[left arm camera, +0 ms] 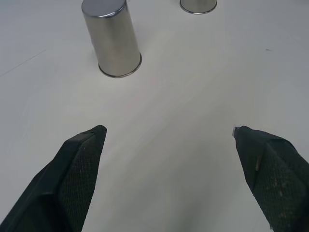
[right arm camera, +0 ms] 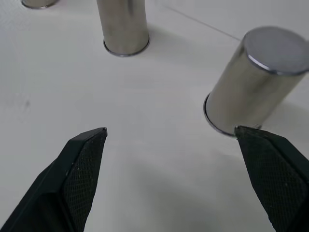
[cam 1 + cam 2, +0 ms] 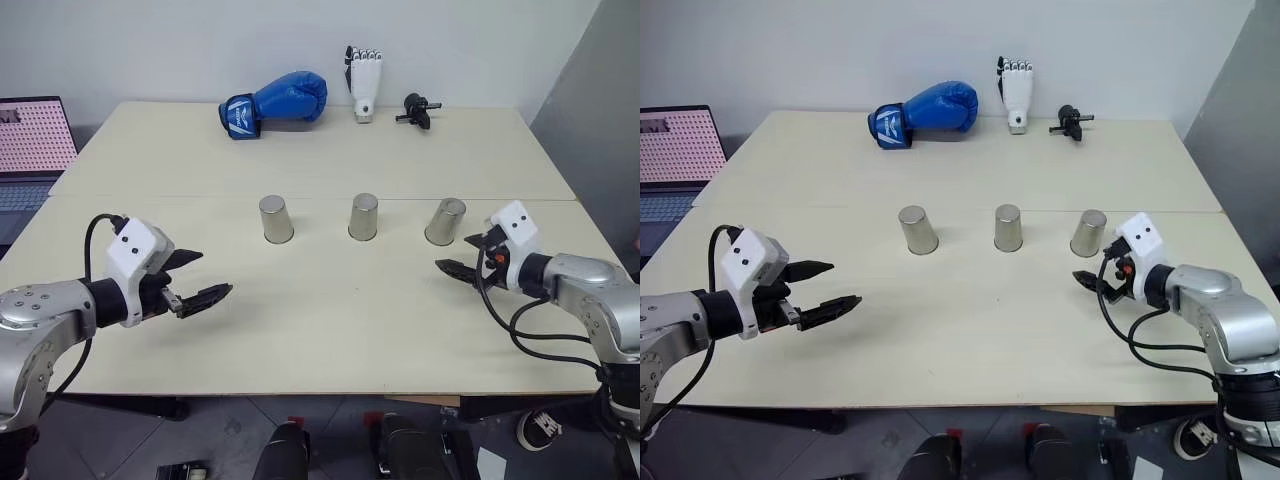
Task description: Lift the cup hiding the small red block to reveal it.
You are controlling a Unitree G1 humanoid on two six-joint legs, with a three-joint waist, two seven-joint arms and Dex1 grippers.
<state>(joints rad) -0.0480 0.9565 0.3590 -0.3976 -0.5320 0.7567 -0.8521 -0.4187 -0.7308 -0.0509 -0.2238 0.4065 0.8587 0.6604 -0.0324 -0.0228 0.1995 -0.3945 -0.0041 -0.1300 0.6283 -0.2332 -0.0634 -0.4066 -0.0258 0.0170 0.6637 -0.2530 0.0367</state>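
Three silvery metal cups, left [image 3: 276, 219], middle [image 3: 364, 217] and right [image 3: 445, 222], are set upside down in a row on the pale table [image 3: 330, 320], while the left gripper [image 3: 200, 281] and the right gripper [image 3: 462, 258] are held wide open and empty, the right one near the right cup.

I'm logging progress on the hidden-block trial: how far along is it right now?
Nothing looks done: all three metal cups, left, middle and right, stand upside down on the table, and no red block shows. In hand: the right gripper is open beside the right cup; the left gripper is open, holding nothing. Left: gripping and lifting a cup.
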